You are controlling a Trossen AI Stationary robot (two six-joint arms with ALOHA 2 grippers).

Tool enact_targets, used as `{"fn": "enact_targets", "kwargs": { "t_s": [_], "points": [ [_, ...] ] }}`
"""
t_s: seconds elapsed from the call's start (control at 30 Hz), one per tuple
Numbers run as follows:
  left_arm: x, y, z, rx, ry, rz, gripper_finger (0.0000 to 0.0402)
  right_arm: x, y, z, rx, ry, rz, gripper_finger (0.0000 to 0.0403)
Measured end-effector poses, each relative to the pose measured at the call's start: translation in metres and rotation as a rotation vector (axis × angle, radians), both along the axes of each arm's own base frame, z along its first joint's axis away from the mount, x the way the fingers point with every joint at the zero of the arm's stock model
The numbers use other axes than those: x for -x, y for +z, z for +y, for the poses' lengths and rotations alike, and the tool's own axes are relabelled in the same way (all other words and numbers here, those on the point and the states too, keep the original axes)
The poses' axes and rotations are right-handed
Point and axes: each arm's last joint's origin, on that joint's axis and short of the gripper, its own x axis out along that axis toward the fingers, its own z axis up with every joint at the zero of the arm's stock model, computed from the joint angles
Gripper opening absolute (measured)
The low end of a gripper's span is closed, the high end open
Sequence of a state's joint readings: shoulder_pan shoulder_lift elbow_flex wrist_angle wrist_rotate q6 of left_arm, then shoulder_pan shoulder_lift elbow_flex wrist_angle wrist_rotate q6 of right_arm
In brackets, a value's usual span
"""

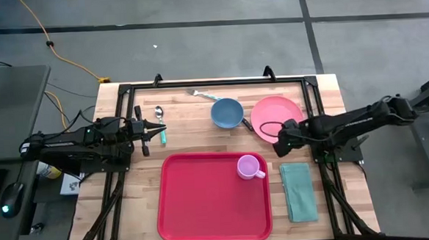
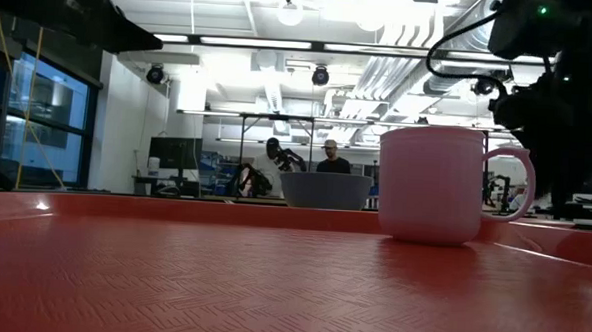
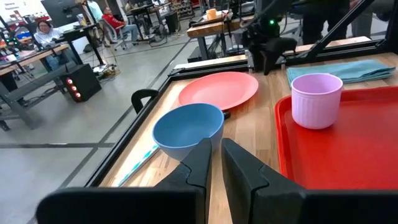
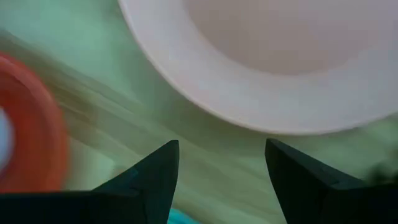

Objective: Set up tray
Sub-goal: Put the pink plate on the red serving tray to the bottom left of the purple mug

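With the right tool [image 1: 277, 144] spread wide at the round salmon-pink plastic plate's [image 1: 277, 114] lower edge, right of centre, we should straddle only its rim before closing.

Grey floor [image 1: 194, 7], ceiling strip lights [image 2: 271, 43], perhaps desks [image 3: 25, 59] behind.

One red tray [image 1: 204, 201], one pink mug [image 1: 248, 167], one blue bowl [image 1: 227, 113], one pink plate [image 1: 269, 111], one green cloth [image 1: 298, 192], one spoon [image 1: 158, 114], one fork [image 1: 201, 94], two claws, left [image 1: 158, 126] and right [image 1: 278, 144].
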State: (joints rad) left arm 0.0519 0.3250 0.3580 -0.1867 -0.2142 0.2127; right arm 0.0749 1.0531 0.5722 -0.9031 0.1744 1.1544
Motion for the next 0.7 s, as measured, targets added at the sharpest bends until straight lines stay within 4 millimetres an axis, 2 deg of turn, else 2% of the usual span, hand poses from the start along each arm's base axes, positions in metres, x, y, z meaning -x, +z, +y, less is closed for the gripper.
{"fn": "enact_targets", "kwargs": {
  "t_s": [0.2, 0.43, 0.7],
  "points": [
    [0.000, 0.000, 0.000, 0.000, 0.000, 0.000, 0.0067, -0.008, -0.011, 0.004, 0.082, 0.205, 0.107, 0.0218],
    [0.000, 0.000, 0.000, 0.000, 0.000, 0.000, 0.0067, -0.021, -0.028, 0.018, 0.171, 0.464, 0.212, 0.0218],
    [0.000, 0.000, 0.000, 0.001, 0.000, 0.003, 0.0067, -0.040, -0.031, 0.029, 0.355, 0.649, 0.314, 0.0218]
  ]
}}
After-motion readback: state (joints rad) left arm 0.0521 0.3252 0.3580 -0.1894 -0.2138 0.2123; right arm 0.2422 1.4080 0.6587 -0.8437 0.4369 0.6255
